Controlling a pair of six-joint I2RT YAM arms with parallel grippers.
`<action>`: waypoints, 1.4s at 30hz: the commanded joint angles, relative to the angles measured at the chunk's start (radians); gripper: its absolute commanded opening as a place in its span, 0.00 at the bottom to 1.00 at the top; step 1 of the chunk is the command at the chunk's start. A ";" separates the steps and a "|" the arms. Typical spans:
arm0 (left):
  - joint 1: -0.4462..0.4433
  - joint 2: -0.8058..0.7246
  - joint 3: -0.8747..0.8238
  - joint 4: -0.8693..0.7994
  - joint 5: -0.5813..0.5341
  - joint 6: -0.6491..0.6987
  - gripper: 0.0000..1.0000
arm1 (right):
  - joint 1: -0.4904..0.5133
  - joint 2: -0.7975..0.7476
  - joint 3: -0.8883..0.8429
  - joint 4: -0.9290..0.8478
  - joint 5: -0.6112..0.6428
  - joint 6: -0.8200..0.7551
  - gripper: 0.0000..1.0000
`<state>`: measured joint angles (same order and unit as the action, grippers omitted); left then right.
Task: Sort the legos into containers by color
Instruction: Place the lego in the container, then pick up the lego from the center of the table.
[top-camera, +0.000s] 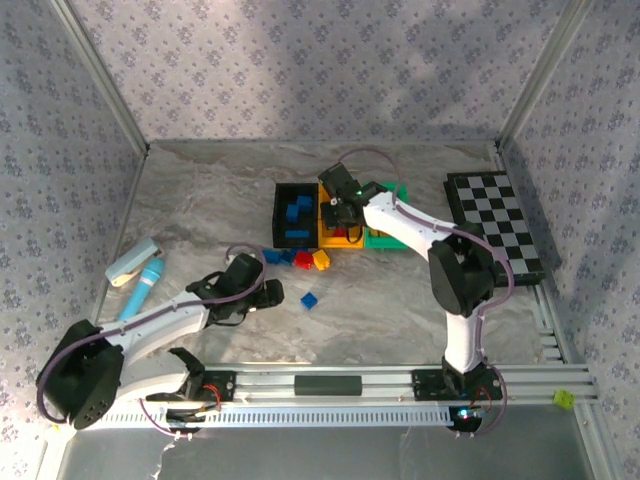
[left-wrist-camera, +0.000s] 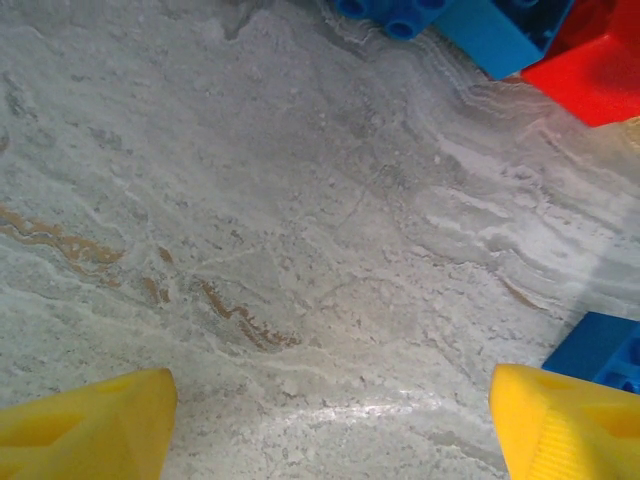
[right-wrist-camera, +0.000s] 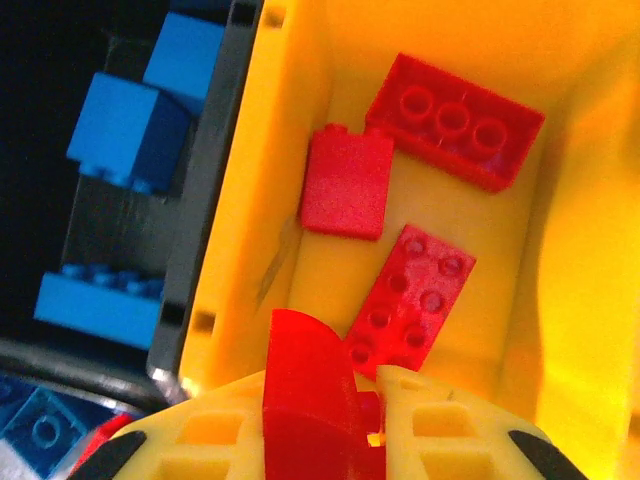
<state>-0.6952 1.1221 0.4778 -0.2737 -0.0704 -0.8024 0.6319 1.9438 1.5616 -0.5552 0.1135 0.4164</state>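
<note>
Right now my right gripper (right-wrist-camera: 330, 440) clamps what looks like a red lego (right-wrist-camera: 305, 370) above the far orange-yellow bin (right-wrist-camera: 570, 250); my left gripper (left-wrist-camera: 330, 420) hangs spread wide over the table (left-wrist-camera: 300, 200), beside a blue lego (left-wrist-camera: 600, 355).

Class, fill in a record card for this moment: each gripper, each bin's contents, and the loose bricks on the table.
Right gripper: shut on a red brick, over the yellow bin
Left gripper: open, empty, over bare table
Yellow bin: three red bricks inside
Black bin: blue bricks
Green bin: contents hidden by the arm
Loose bricks: blue, red and yellow, in front of the bins
</note>
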 joint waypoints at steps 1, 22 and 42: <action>-0.007 -0.037 -0.004 -0.041 0.011 -0.015 0.82 | -0.019 0.046 0.078 -0.069 0.012 -0.057 0.29; -0.053 0.007 0.094 -0.029 -0.078 -0.007 0.81 | -0.013 -0.293 -0.293 0.059 -0.046 -0.151 0.52; -0.210 0.646 0.752 -0.291 -0.167 0.045 0.77 | -0.104 -0.589 -0.810 0.397 0.041 -0.088 0.55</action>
<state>-0.8974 1.6985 1.1385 -0.4519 -0.2024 -0.7601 0.5476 1.3800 0.7765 -0.2016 0.1356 0.2935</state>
